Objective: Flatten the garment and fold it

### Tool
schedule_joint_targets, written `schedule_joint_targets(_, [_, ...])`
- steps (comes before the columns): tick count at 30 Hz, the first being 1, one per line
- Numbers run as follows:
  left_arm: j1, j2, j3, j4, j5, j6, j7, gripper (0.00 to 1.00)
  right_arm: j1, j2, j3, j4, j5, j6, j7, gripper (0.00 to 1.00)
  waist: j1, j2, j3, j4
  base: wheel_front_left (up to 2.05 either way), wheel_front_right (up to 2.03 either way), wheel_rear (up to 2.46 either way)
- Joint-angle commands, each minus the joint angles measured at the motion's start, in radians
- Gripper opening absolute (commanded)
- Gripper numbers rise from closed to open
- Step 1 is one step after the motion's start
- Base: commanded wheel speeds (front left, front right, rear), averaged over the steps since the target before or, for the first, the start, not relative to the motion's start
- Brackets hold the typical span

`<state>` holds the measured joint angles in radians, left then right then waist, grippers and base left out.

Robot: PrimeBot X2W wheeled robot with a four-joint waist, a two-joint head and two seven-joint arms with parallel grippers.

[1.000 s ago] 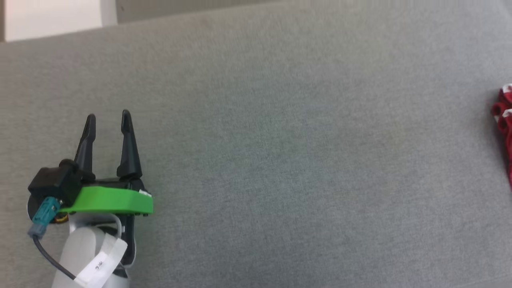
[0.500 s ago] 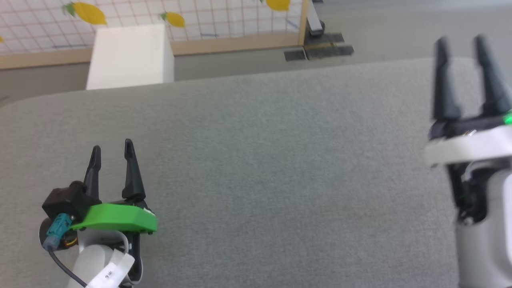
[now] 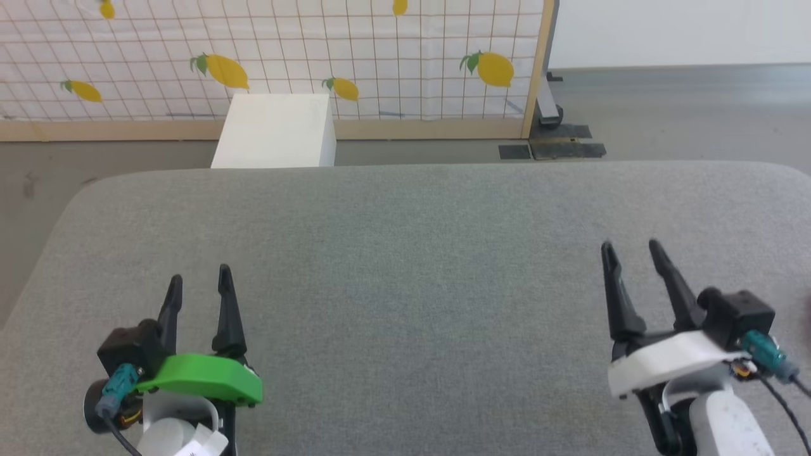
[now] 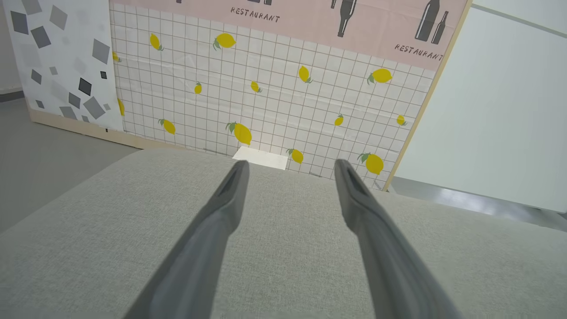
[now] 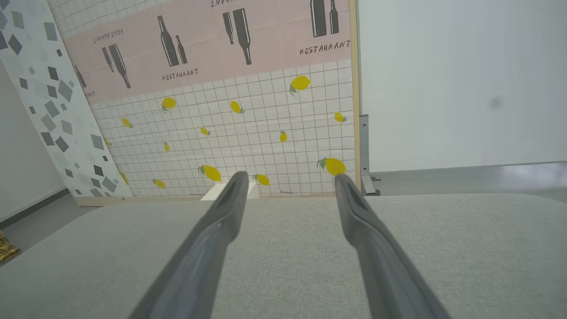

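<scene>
Head view: a grey padded surface (image 3: 405, 304) is seen filling the lower part, its far edge running straight across and both far corners rounded. The left gripper (image 3: 200, 274) is held low at the near left on a green mount (image 3: 203, 380), fingers apart, nothing between them. The right gripper (image 3: 630, 244) is held at the near right on a white mount (image 3: 665, 361), fingers likewise spread and empty. A wide bare stretch of surface is left between the two, and more ahead of both up to the far edge. Just past that edge a white box (image 3: 275, 130) is set on the grey floor (image 3: 665, 107), backed by a lemon-print grid panel (image 3: 285, 57). Where the garment lies cannot be told.

Left wrist view: the left gripper (image 4: 290, 163) is shown with fingers well apart over bare surface (image 4: 288, 248). The left side of the surface is seen rolling off to the floor (image 4: 44, 155). The white box (image 4: 261, 158) is glimpsed just beyond the far edge, between the fingertips.

Right wrist view: the right gripper (image 5: 291, 176) is shown spread, nothing gripped. Bare surface (image 5: 288, 257) is seen ahead to the far edge, with the panel (image 5: 230, 124) behind it and a plain pale wall (image 5: 465, 88) to the right.
</scene>
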<state>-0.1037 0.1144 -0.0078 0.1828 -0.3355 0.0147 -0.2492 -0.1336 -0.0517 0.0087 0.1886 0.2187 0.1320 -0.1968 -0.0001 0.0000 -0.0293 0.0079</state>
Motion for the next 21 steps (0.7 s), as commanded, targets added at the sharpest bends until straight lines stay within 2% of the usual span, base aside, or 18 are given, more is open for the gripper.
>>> schedule_joint_targets(1, [0.020, -0.003, -0.001, 0.006, 0.000, 0.006, -0.003, 1.00, 0.021, 0.001, 0.010, 0.012, -0.009, -0.001, -0.011, 1.00, 0.0001, 0.0000, -0.010, 0.007, 0.00, 0.00, 0.00])
schedule_joint_targets(10, [0.057, -0.007, -0.044, 0.039, 0.012, 0.000, 0.006, 1.00, 0.059, 0.001, 0.036, 0.056, 0.009, -0.001, -0.027, 1.00, 0.0001, 0.0000, -0.007, 0.009, 0.00, 0.00, 0.00])
schedule_joint_targets(11, [0.044, -0.007, -0.045, 0.040, 0.004, -0.001, 0.007, 0.00, 0.053, 0.000, 0.035, 0.055, 0.004, 0.000, -0.021, 0.00, 0.0001, 0.0000, -0.007, 0.009, 0.00, 0.00, 0.00])
schedule_joint_targets(21, [0.045, -0.011, -0.042, 0.030, 0.015, -0.001, 0.017, 0.00, 0.056, 0.000, 0.032, 0.045, -0.005, 0.000, -0.011, 0.00, 0.0001, 0.0000, -0.006, 0.009, 0.00, 0.00, 0.00])
